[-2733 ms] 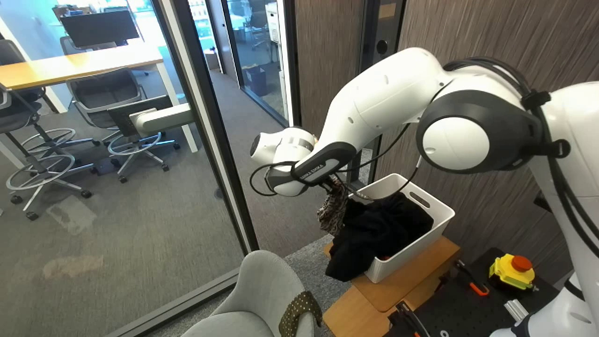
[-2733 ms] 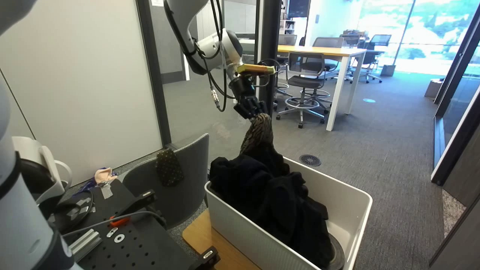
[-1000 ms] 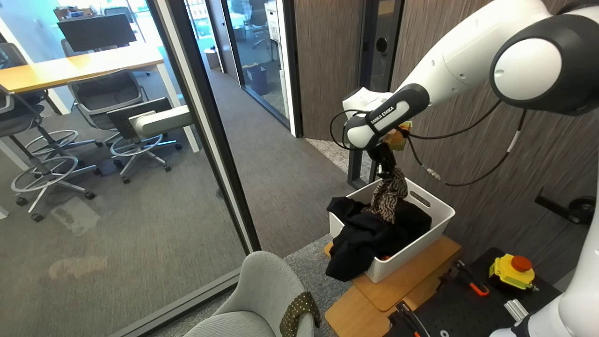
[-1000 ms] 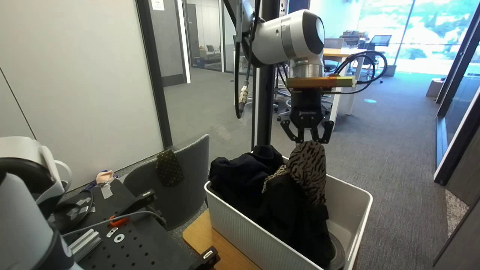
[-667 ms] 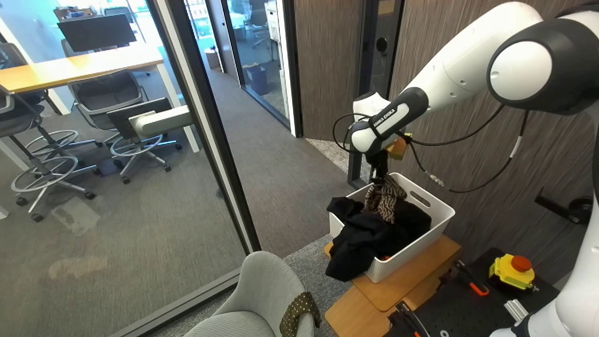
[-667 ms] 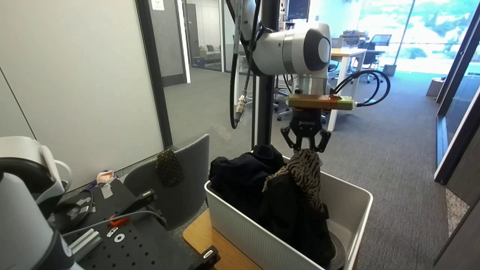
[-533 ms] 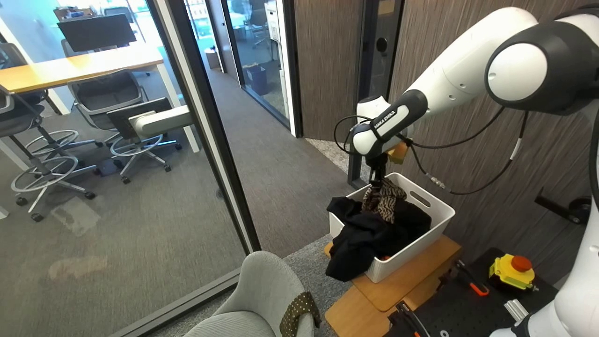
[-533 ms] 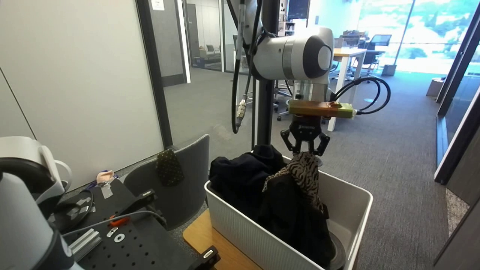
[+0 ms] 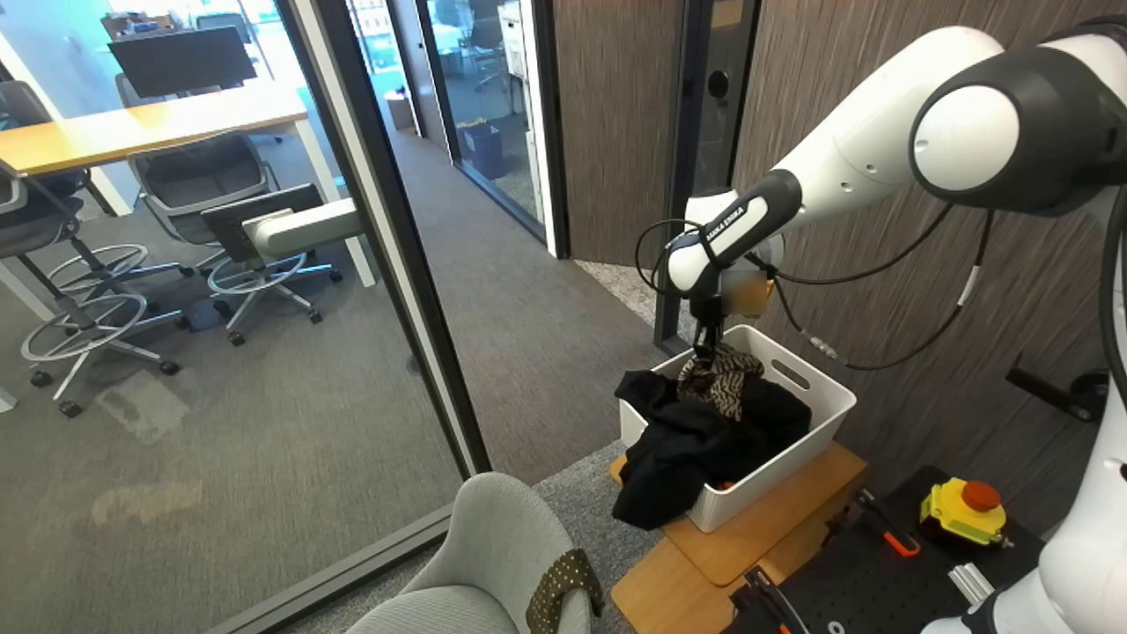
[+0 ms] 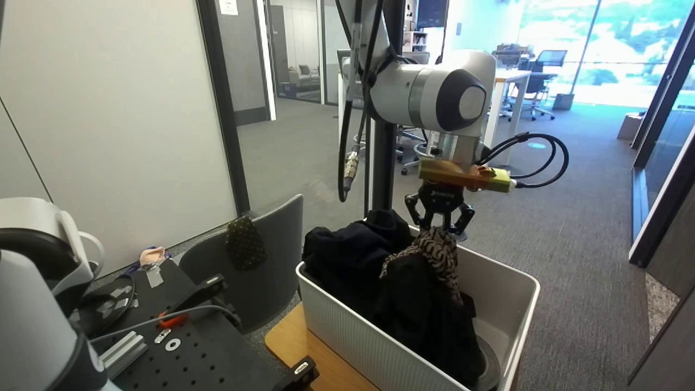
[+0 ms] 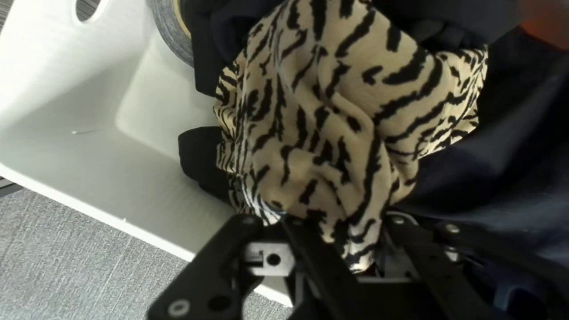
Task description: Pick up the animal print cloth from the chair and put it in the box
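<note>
We saw the hand (image 10: 437,225) gripping the striped cloth (image 11: 320,146), bunched on black clothes (image 10: 353,250) in the box (image 10: 347,334), which stood on a wooden desk (image 10: 304,342). Near it, a dotted cloth (image 9: 563,586) hung over a chair (image 9: 502,528); beyond, we saw grey carpet (image 9: 511,352) and brown panelling (image 9: 621,132).

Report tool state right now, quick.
Tool: closed, holding the animal print cloth.
</note>
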You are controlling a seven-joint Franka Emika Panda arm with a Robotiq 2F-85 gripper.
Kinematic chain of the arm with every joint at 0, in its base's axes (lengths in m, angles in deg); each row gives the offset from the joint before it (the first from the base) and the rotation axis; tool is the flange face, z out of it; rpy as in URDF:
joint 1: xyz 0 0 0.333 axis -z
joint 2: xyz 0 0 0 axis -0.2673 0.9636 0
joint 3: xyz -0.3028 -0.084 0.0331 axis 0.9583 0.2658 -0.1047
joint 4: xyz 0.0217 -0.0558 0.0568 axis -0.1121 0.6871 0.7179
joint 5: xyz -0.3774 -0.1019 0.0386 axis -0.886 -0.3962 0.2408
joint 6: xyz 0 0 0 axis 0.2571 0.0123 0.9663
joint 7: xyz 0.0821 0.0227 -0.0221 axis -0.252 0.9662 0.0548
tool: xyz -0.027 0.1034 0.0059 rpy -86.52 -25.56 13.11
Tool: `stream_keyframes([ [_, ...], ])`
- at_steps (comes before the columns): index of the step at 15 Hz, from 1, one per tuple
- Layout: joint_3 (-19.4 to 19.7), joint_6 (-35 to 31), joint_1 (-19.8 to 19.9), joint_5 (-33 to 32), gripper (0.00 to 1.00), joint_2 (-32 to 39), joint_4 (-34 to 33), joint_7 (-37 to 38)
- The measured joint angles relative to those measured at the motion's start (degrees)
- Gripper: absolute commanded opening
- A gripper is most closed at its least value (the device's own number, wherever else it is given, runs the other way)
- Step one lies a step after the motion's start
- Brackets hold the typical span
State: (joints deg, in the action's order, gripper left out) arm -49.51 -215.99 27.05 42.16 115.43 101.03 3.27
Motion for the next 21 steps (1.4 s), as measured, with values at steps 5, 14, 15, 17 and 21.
stream_keyframes([
  [5,-0.1,3.2,-0.6,2.2,0.84,-2.0,1.4,2.4],
  [14,0.0,20.6,-7.0,3.7,1.00,-20.3,11.2,23.2],
  [15,-0.1,23.0,-7.9,4.5,1.00,-23.2,12.4,25.7],
  [17,-0.1,26.1,-9.3,5.6,1.00,-29.3,15.3,30.8],
  [21,-0.2,27.0,-11.6,6.1,1.00,-42.4,21.9,39.6],
])
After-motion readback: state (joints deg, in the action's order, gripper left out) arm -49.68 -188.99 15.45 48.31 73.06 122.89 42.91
